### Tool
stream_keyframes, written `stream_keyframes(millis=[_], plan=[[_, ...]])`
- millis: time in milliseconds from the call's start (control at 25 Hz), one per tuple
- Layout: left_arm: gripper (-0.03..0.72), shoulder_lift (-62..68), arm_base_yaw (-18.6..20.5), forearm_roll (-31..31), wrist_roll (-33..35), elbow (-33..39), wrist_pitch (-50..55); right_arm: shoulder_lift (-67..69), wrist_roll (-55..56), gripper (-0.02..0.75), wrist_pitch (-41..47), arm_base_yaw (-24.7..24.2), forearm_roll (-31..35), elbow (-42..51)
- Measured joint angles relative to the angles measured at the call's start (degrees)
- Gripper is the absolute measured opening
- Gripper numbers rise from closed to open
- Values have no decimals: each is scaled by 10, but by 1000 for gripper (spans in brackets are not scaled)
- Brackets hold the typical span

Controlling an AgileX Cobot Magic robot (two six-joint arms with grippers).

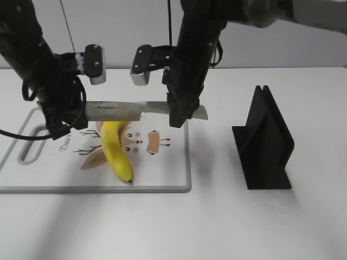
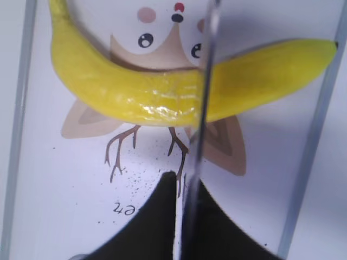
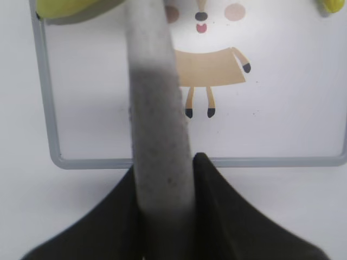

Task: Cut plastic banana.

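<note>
The plastic banana [image 1: 116, 154] lies whole on the cutting board [image 1: 168, 173], dark tip toward the front. A knife [image 1: 124, 110] with a steel blade and pale grey handle is held level across the banana's far part; I cannot tell whether it touches. My left gripper [image 1: 73, 116] is shut on the blade end. My right gripper [image 1: 181, 116] is shut on the handle. In the left wrist view the blade [image 2: 203, 97] runs edge-on over the banana [image 2: 135, 92] from between the jaws [image 2: 181, 181]. In the right wrist view the handle [image 3: 157, 108] sits between the jaws [image 3: 165, 162].
The board is white with a grey rim [image 3: 282, 161], a cartoon deer print and a handle slot at the left. A black knife stand [image 1: 265, 143] stands upright on the white table to the right of the board.
</note>
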Motion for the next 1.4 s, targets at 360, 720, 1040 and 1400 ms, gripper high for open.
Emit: stream_keyframes(millis=[360, 720, 1040, 1400], plan=[[356, -68, 0, -11, -32, 0, 9, -67, 7, 203, 14, 1, 5, 0], [659, -151, 0, -8, -116, 0, 5, -121, 28, 228, 21, 2, 10, 0], [662, -218, -4, 3, -135, 0, 12, -176, 41, 234, 8, 6, 26, 36], [657, -275, -6, 6, -122, 4, 21, -202, 9, 181, -24, 7, 16, 56]])
